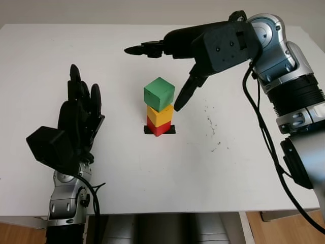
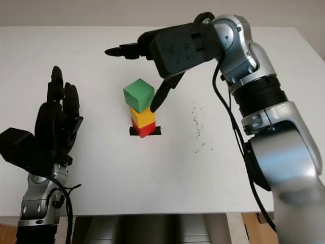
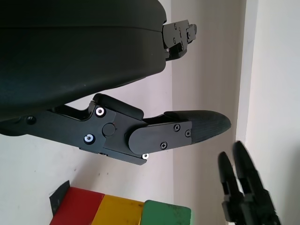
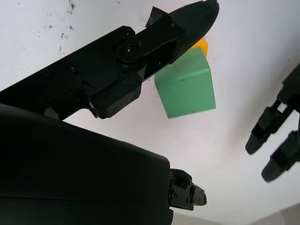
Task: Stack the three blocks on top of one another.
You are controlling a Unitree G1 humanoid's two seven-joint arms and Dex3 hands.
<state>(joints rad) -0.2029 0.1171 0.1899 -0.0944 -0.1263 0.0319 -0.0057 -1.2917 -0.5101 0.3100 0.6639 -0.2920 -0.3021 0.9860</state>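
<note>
I see the green block (image 1: 159,93) atop the yellow block (image 1: 160,115) and red block (image 1: 158,126), twisted slightly off square, just below my open right hand (image 1: 175,66), whose thumb hangs beside it. These look light, rigid and easily toppled; I'd grip opposite flat faces. My left hand (image 1: 76,117) waits open, well apart.
</note>
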